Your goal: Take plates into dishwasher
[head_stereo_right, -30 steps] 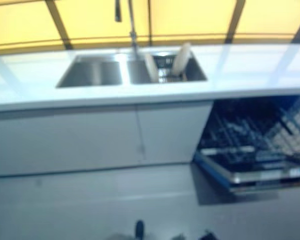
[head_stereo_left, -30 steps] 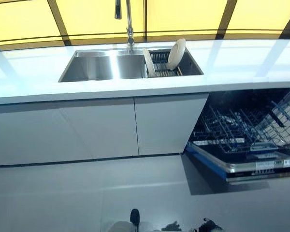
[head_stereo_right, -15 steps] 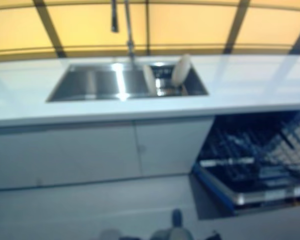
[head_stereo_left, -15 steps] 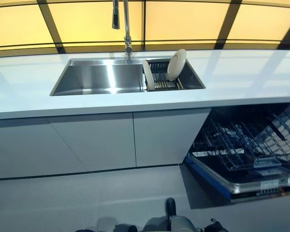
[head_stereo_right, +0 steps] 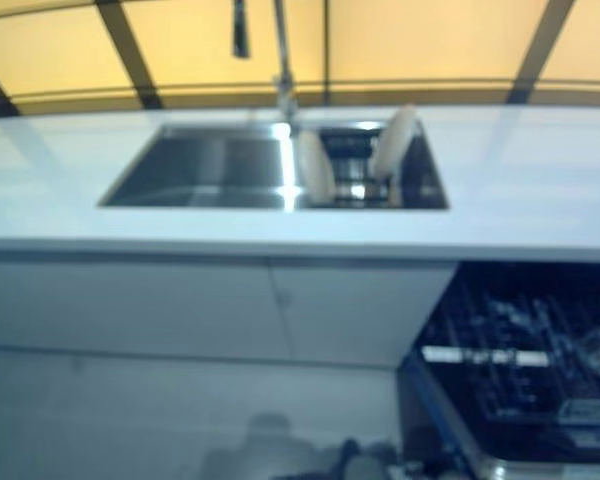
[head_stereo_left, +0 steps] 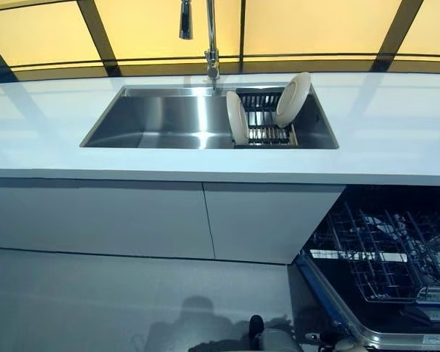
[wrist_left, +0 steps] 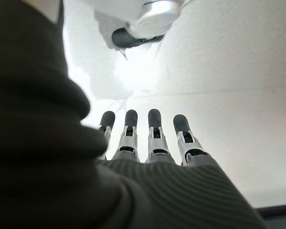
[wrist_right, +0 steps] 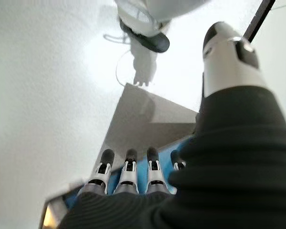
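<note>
Two plates (head_stereo_left: 292, 99) stood on edge in the sink (head_stereo_left: 161, 117) rack, right of the tap; both hands (wrist_left: 152, 138) (wrist_right: 128, 171) (fingers straight, empty) hung far below.

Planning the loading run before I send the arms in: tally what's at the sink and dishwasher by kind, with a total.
Plates, cream, standing on edge in the rack: 2
Drying rack, inside the sink: 1
Sink: 1
Faucet: 1
Dishwasher, open, lower rack pulled out: 1
Robot hands, both open and empty: 2
Total: 8
</note>
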